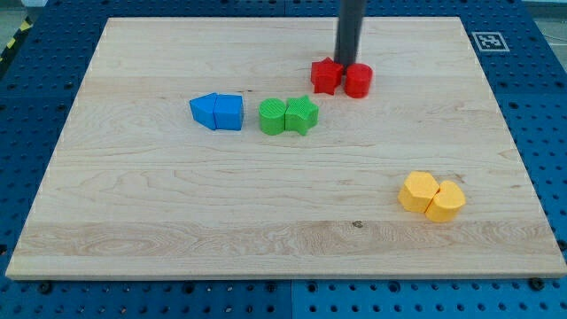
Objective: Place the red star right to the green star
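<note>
The red star (325, 76) lies near the view's top centre, close to a red round block (358, 80) on its right. The green star (301, 115) sits lower and a little to the left, touching a green round block (273, 116) on its left. My tip (346, 62) is just behind the two red blocks, at the gap between them. The rod rises from there out of the view's top.
Two blue blocks (218, 112) sit together left of the green pair. Two yellow blocks (431, 196) sit together at the lower right. The wooden board (177, 204) lies on a blue perforated table, with a marker tag (487, 40) at the top right corner.
</note>
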Tool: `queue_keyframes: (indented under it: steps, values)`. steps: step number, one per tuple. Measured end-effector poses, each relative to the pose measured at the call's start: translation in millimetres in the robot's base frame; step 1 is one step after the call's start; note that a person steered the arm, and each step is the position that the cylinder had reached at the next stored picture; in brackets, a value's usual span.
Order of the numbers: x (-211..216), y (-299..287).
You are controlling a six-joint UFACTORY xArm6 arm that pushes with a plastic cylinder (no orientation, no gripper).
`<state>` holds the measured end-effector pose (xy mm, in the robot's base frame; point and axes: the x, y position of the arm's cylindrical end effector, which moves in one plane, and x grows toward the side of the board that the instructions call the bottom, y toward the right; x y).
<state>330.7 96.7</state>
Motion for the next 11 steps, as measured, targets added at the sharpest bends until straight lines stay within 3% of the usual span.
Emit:
queue_keyframes:
  steps: [1,3,9,10,11]
  values:
    - [0,7]
    - [-36,-36]
    - [41,-30]
    - [47,-29]
    - [23,-29]
